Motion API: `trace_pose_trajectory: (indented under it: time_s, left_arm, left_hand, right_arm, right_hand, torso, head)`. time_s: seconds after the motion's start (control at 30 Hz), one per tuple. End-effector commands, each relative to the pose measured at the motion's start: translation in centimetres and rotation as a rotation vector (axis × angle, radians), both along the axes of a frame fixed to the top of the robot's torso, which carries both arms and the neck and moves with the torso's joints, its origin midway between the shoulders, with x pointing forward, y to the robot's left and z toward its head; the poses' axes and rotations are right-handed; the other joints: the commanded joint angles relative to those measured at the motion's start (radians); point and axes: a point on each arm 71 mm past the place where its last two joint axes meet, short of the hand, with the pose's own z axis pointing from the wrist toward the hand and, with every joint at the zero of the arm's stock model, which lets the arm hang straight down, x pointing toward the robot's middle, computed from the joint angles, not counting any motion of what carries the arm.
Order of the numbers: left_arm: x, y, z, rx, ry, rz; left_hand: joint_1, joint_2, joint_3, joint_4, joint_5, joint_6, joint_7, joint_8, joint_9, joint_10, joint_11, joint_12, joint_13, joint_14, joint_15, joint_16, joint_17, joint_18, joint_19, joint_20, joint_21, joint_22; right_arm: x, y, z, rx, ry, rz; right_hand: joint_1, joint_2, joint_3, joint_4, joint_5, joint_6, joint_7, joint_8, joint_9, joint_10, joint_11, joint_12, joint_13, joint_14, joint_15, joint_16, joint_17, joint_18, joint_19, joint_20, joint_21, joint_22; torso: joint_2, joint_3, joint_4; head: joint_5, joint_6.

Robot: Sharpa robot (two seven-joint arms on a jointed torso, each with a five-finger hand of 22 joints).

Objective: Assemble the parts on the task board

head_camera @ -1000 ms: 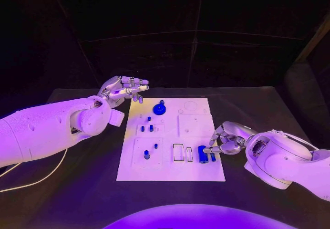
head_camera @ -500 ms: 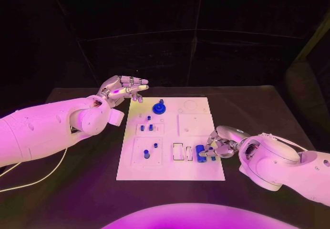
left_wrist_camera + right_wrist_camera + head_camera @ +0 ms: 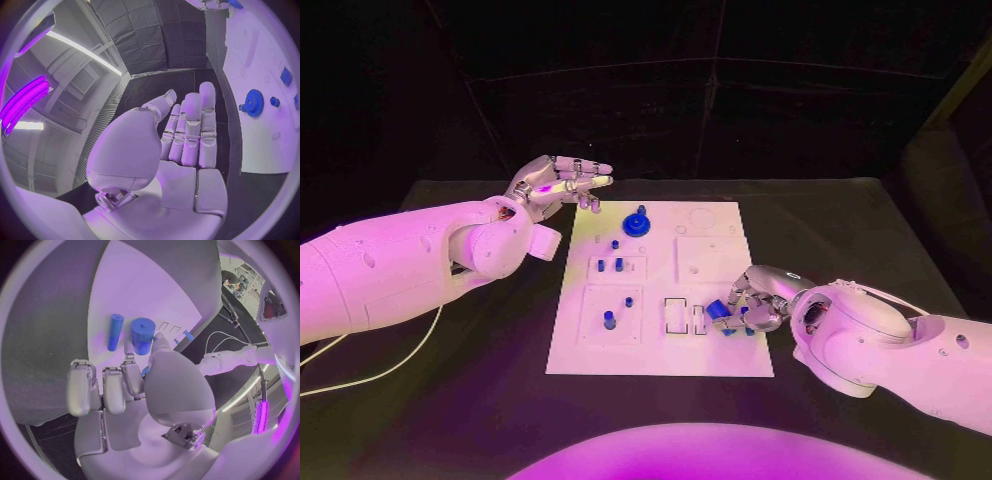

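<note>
The right robot hand [image 3: 759, 300] is closing on a thick blue cylinder part [image 3: 142, 335] over the near right of the white rectangular task board [image 3: 661, 350] (a thinner blue rod [image 3: 115, 331] lies beside it). The left robot hand [image 3: 560, 185] hovers empty, fingers apart, off the board's far left corner above the black desk [image 3: 459, 400].

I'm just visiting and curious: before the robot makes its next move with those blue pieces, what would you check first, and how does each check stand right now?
1. Right hand at the thick blue cylinder: ok, its fingers touch it at the task board's right edge.
2. Firm hold on that cylinder: cannot tell, the fingers hide the contact.
3. Thin blue cylinder out of the way: not ok, it lies right beside the thick one.
4. Left hand clear of the board: ok, held open above the table beyond the far left corner.
5. Blue gear undisturbed: ok, sitting at the board's far end.
</note>
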Motion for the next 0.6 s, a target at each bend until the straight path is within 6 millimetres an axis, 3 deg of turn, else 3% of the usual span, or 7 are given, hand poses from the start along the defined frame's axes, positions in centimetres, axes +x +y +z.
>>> trace_pose_trajectory:
  time_s: [0.03,0.4,0.6]
  left_arm:
    - [0.0,-0.07,0.08,-0.006,0.004,-0.016]
    - [-0.05,-0.08,0.03,-0.006,0.011,-0.023]
    - [-0.08,-0.08,0.03,-0.007,0.012,-0.024]
  left_hand:
    - [-0.005,0.002,-0.005,0.001,0.004,-0.008,0.0,0.007,0.001,-0.007,0.0,0.005,0.0,-0.007,0.003,0.002,-0.002,0.013,-0.005,0.0,-0.006,-0.001]
    - [-0.007,0.001,-0.007,0.001,0.004,-0.01,0.0,0.007,0.0,-0.01,0.001,0.005,0.0,-0.008,0.004,0.003,-0.002,0.013,-0.005,0.0,-0.007,-0.001]
    - [-0.009,0.001,-0.009,0.003,0.004,-0.012,0.001,0.007,0.0,-0.013,0.002,0.006,0.0,-0.008,0.004,0.003,-0.003,0.013,-0.006,0.001,-0.008,-0.002]
  right_arm:
    - [-0.03,0.06,-0.24,-0.025,0.004,0.008]
    - [0.03,0.32,-0.44,-0.029,0.006,0.016]
    - [-0.18,0.22,-0.16,0.016,0.002,-0.014]
  right_hand:
    - [0.002,0.01,-0.003,-0.002,0.006,-0.008,-0.001,0.005,-0.001,0.003,-0.005,0.002,0.0,0.072,-0.003,0.005,0.089,-0.014,0.009,0.001,0.005,0.036]
    - [0.011,0.023,-0.007,-0.001,0.018,-0.007,-0.003,0.02,0.007,0.004,-0.006,0.003,0.006,0.073,-0.003,0.006,0.092,-0.014,0.01,0.0,0.005,0.038]
    - [0.015,0.045,-0.015,0.0,0.082,0.001,-0.009,0.043,0.019,-0.01,-0.011,-0.024,-0.016,0.068,-0.007,-0.004,0.071,-0.013,0.004,-0.002,0.002,0.032]
  torso:
    - [-0.001,-0.0002,0.0]
    - [-0.001,-0.0002,-0.0005]
    - [-0.002,0.0002,-0.0008]
  head:
    - [0.001,-0.001]
    - [0.004,-0.002]
    - [0.0,-0.005]
